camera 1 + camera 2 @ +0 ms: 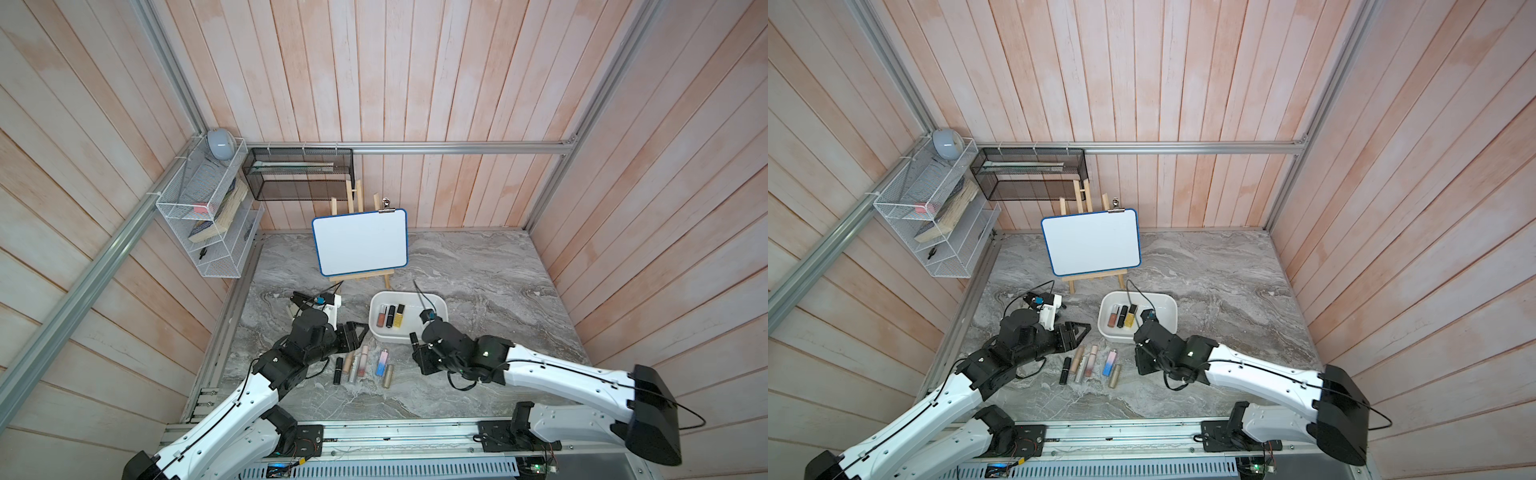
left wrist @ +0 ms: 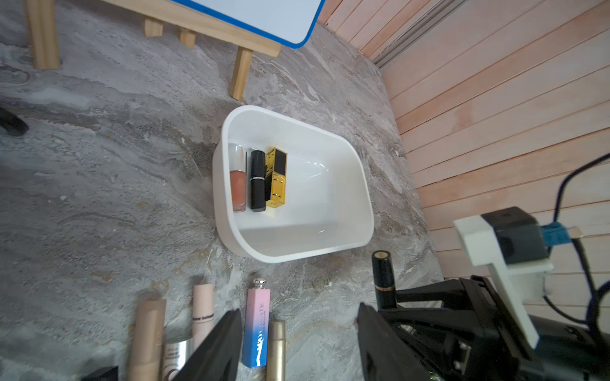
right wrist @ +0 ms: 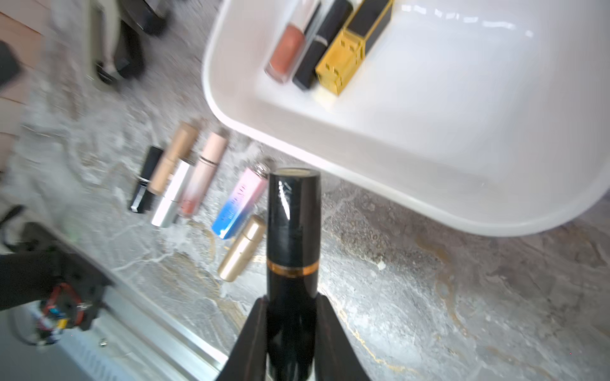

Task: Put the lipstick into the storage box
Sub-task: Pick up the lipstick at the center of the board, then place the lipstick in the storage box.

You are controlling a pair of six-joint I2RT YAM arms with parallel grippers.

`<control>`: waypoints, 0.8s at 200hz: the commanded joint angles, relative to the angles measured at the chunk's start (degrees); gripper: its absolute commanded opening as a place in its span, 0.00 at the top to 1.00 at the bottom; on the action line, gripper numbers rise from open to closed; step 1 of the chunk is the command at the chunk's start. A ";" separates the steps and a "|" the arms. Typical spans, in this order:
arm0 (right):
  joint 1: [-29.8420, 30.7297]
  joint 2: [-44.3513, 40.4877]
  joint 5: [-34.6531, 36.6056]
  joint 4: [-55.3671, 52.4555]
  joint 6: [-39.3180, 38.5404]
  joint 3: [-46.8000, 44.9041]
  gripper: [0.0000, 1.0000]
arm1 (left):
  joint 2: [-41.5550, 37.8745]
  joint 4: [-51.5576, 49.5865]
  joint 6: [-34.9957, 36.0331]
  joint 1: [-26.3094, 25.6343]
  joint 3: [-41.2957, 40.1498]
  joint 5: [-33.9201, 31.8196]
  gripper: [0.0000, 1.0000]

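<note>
In a top view, the black lipstick point(image 1: 413, 337) is held just outside the storage box point(image 1: 380, 334). In the left wrist view, the left gripper point(image 2: 298, 310) is seen spread and empty. In the right wrist view, the right gripper point(image 3: 292, 306) is pinched on the lipstick's base; the glossy, stiff barrel is judged slippery.

In the right wrist view the storage box point(image 3: 396, 158) runs off two edges, and the black lipstick point(image 3: 293, 231) has its base hidden inside the right gripper point(image 3: 292, 303). The left wrist view cuts off the beige tube point(image 2: 147, 339), silver tube point(image 2: 178, 354) and gold tube point(image 2: 275, 349).
</note>
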 commanded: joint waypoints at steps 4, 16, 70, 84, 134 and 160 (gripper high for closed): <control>-6.00 -10.75 -13.55 15.11 -4.20 -6.54 0.83 | 0.70 14.23 -3.37 1.95 -1.56 10.56 0.35; -10.15 -15.05 -21.07 20.51 -3.76 -9.11 0.83 | 1.87 22.14 -6.04 2.84 -2.92 15.45 0.32; -19.26 -18.42 -38.61 32.14 -1.72 -11.96 0.82 | 14.86 50.65 -15.11 2.67 -2.29 31.07 0.27; -19.45 -17.21 -40.36 34.30 -1.25 -12.02 0.82 | 16.17 50.53 -14.25 2.27 -1.01 31.18 0.27; -19.48 -11.90 -44.37 39.14 0.14 -10.77 0.83 | 19.28 46.55 -9.22 -0.53 3.46 32.09 0.27; -19.48 -10.52 -45.01 40.96 0.88 -10.80 0.83 | 19.89 46.35 -8.51 -1.23 3.95 32.54 0.27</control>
